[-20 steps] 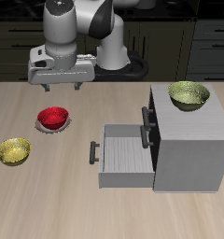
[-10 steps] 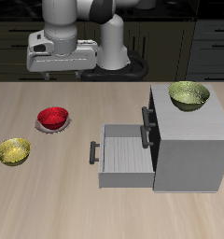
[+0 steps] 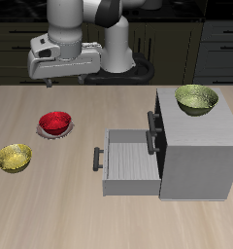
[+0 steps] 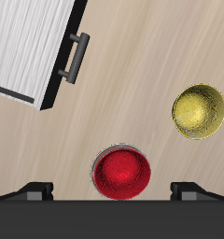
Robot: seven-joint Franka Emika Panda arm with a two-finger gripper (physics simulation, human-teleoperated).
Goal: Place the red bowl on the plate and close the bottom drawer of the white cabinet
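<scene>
Barely drifting since a half-second ago, hovering high with gripper (image 4: 112, 191) jaws apart, pointing down over the red bowl (image 3: 54, 123), sitting on the plate (image 4: 121, 149); bottom drawer (image 3: 128, 161) hanging open at ten o'clock.

Even, bright, diffuse light leaves only faint soft shadows on the tabletop (image 3: 60, 209), small highlights on the red bowl (image 4: 121, 173), and both low-resolution renders sharp and undistorted.
</scene>
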